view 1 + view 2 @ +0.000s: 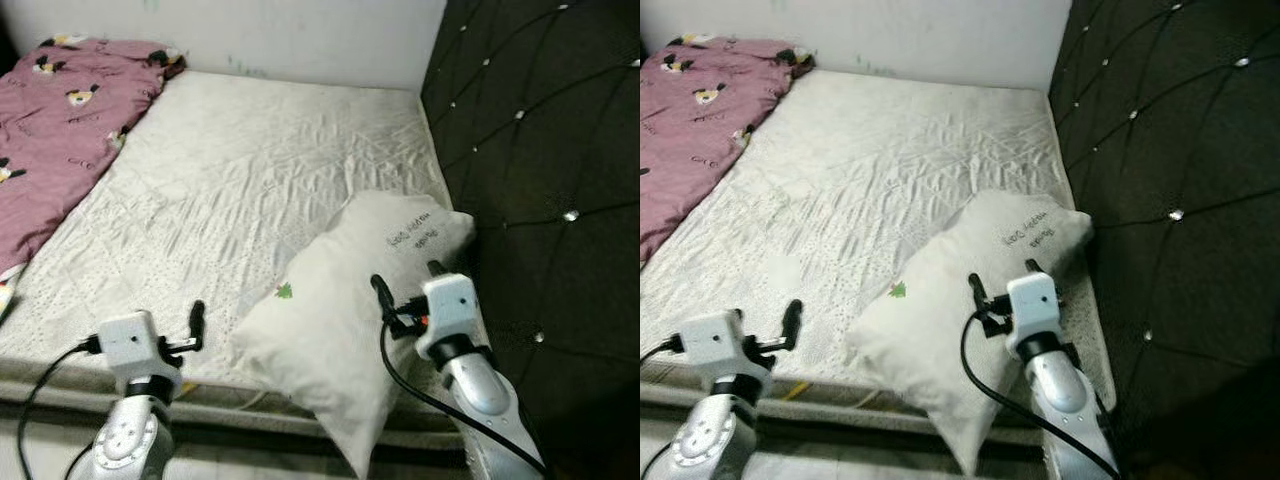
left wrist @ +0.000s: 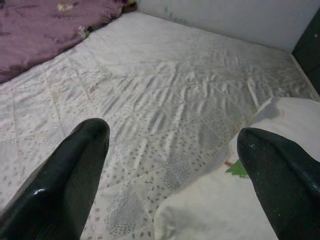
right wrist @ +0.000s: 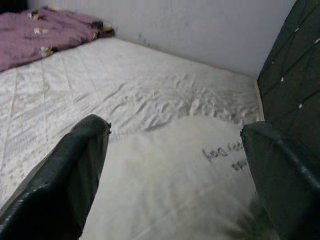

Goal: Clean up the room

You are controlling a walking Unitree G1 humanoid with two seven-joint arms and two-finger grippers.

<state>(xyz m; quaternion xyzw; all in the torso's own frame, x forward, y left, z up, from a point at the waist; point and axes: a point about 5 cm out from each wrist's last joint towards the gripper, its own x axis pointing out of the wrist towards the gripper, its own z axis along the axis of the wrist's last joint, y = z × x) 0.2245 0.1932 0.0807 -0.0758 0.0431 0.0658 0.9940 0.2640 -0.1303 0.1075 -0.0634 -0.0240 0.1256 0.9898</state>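
White pillow point(image 1: 345, 330) lies on the mattress point(image 1: 230, 180) near corner, beside the dark headboard point(image 1: 545, 150). Right gripper point(image 1: 408, 285) hovers over pillow, fingers spread wide, empty. Left gripper point(image 2: 175, 165) wide open too, empty, near mattress edge; pink blanket point(image 1: 55, 130) far left.

A white pillow point(image 1: 345, 330) lies slanted on the mattress point(image 1: 250, 180) beside the dark headboard point(image 1: 545, 150).

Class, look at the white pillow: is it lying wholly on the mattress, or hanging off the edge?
Partly hanging off. The white pillow lies askew by the dark headboard, one corner past the mattress front edge, under the right gripper.
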